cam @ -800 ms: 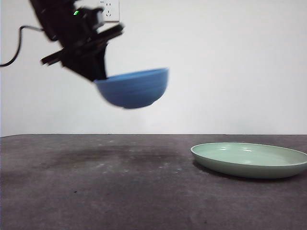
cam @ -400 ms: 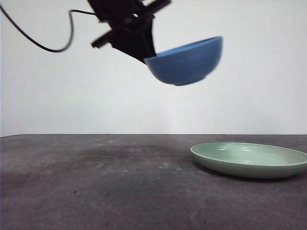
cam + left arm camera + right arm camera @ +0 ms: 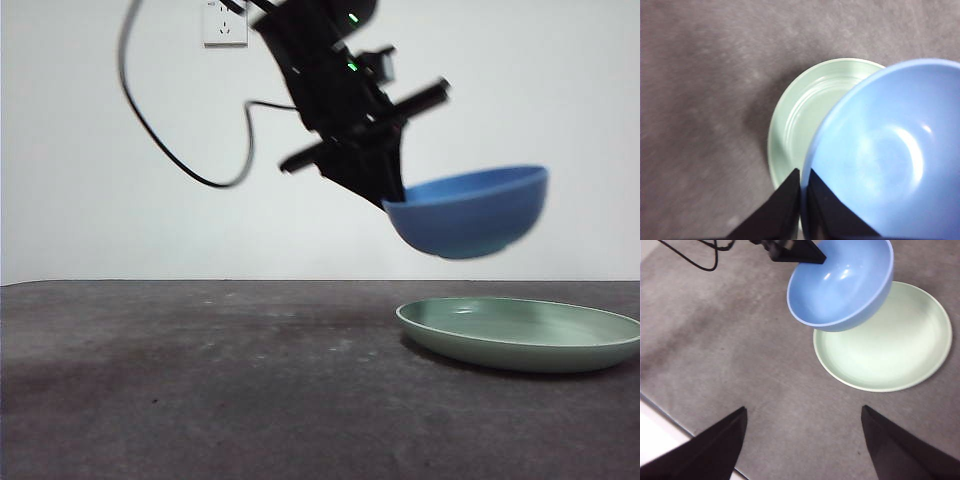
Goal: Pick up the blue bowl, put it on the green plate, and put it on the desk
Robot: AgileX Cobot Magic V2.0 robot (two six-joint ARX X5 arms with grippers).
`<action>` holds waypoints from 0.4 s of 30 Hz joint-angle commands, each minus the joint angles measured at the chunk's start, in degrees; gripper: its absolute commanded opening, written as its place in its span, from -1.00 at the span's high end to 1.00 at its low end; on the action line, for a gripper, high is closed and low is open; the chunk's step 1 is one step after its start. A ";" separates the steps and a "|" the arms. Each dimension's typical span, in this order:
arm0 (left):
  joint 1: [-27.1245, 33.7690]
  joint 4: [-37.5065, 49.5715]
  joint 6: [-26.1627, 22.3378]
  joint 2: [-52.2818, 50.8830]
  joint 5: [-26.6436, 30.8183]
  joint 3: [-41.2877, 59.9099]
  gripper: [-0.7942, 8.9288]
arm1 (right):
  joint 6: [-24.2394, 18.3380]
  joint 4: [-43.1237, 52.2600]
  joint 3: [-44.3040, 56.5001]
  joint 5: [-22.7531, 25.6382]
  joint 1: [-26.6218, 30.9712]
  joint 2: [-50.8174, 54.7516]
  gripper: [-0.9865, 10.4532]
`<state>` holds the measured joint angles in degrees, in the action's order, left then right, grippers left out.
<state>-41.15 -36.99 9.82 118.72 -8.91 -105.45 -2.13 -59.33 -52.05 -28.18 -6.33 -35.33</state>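
Left claw (image 3: 801, 200) is pinched on the bowl (image 3: 468, 212) rim, holding it tilted in the air over the plate (image 3: 520, 333) edge. Looks light, stiff, smooth plastic, so a rim pinch could slip. Right claw (image 3: 802, 440) waits spread wide.

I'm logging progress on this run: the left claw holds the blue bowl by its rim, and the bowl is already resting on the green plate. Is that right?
Not quite. The left claw does grip the blue bowl by its rim, but the bowl is not on the green plate yet. The front view shows it tilted in the air above the plate, with a clear gap between them.
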 commanded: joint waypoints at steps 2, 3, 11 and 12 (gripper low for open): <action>-1.73 0.11 0.35 5.77 0.22 -5.95 0.82 | 0.66 -0.70 -1.09 1.44 -0.17 0.22 0.19; -1.97 -0.17 0.35 6.93 0.33 -7.06 0.82 | 0.66 -0.98 -1.09 1.46 -0.17 0.28 0.19; -2.75 -0.72 0.24 11.85 3.32 -10.01 0.82 | 0.66 -1.36 -1.09 1.46 -0.17 0.28 0.19; -2.75 -0.72 0.13 12.15 3.34 -10.01 0.82 | 0.66 -1.33 -1.09 1.51 -0.17 0.28 0.19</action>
<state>-43.38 -38.02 9.82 129.36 -5.76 -113.47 -2.07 -60.90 -52.05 -26.81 -6.33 -34.89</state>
